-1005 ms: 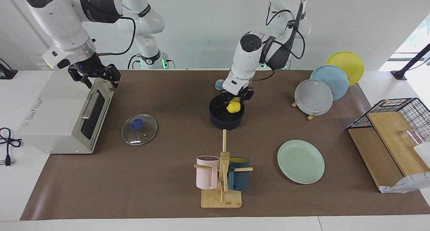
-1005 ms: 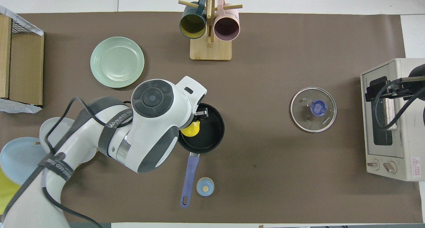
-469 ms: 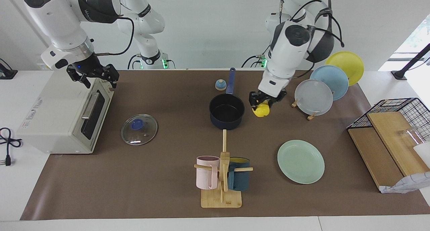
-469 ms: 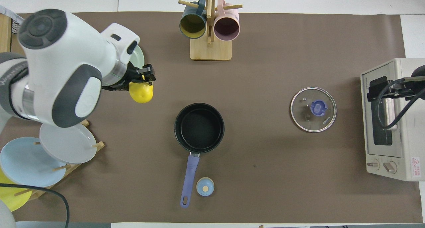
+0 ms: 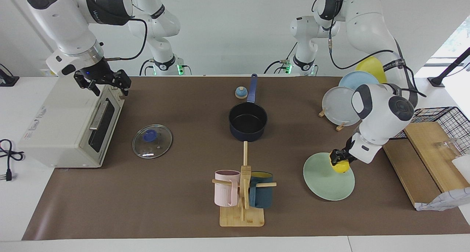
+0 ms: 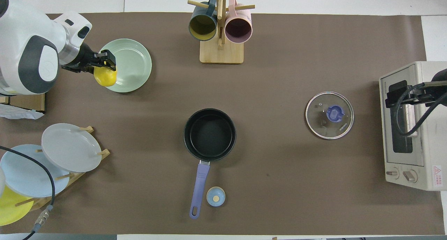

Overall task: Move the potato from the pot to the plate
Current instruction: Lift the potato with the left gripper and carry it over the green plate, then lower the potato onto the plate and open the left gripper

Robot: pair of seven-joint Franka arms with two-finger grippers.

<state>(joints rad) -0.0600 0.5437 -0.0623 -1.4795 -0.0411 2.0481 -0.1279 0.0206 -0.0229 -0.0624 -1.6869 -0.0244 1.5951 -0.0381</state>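
Observation:
The yellow potato [image 5: 340,166] [image 6: 105,76] hangs low over the rim of the mint-green plate [image 5: 325,184] [image 6: 134,63], at the edge nearer the robots. My left gripper [image 5: 337,160] [image 6: 105,64] is shut on the potato from above. I cannot tell whether the potato touches the plate. In the middle of the mat stands the dark navy pot [image 5: 248,120] [image 6: 209,134], empty, its blue handle pointing toward the robots. My right gripper [image 5: 104,81] [image 6: 401,96] waits open over the toaster oven.
A toaster oven [image 5: 62,131] sits at the right arm's end, a glass lid [image 5: 152,141] beside it. A mug rack [image 5: 242,197] stands farther out than the pot. A plate rack [image 5: 343,107], a wire basket [image 5: 440,121] and wooden boards crowd the left arm's end.
The left arm lifted the potato out of the pot, swung it toward its own end of the table and lowered it over the green plate. The right arm stayed put.

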